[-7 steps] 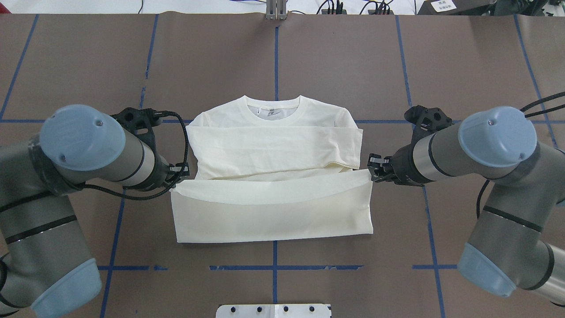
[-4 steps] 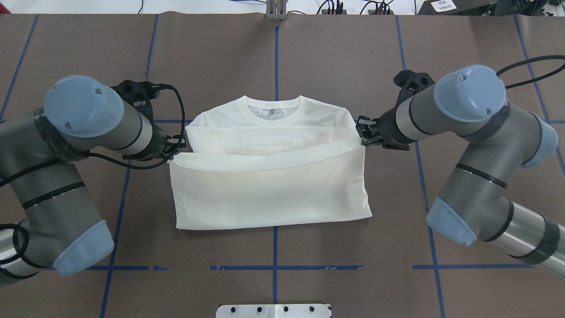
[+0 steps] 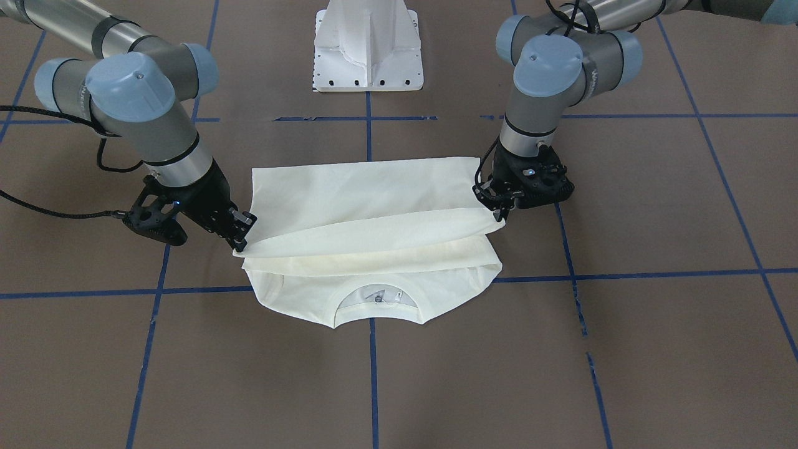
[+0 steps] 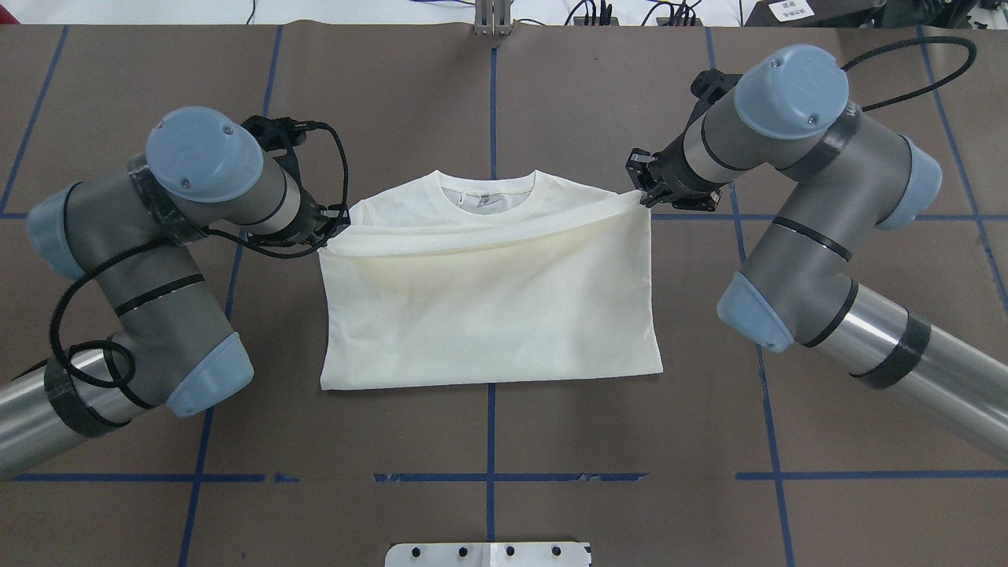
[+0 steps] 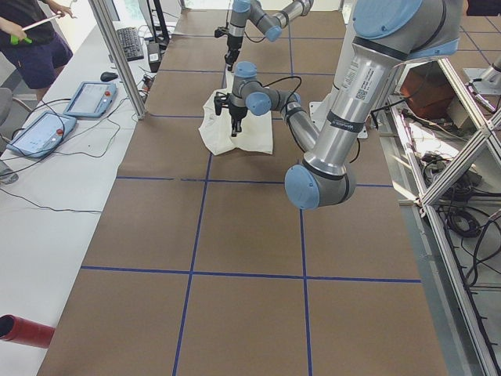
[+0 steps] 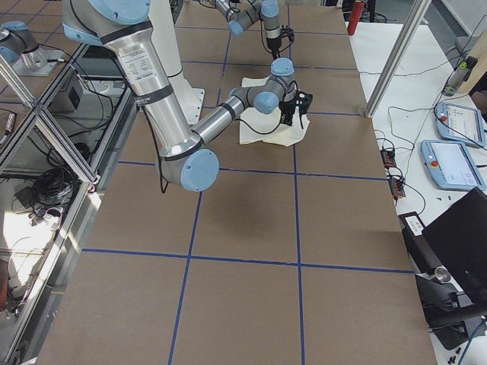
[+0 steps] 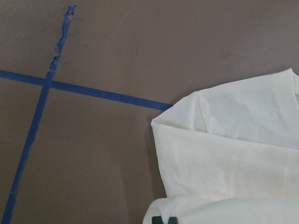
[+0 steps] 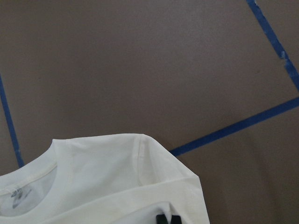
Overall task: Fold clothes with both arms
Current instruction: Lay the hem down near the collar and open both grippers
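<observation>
Your left tool (image 4: 337, 227) and right tool (image 4: 646, 195) look clamped on hem corners of the shirt (image 4: 488, 307), which lies on the bench (image 4: 378, 94). The collar (image 4: 488, 183) sits just beyond them, hem stretched crosswise between.

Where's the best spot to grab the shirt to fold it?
At the two end corners of the lifted hem, one from each outer side, as the left tool and right tool do. The T-shirt lies wide and floppy, so pinching both ends should keep the edge straight.
</observation>
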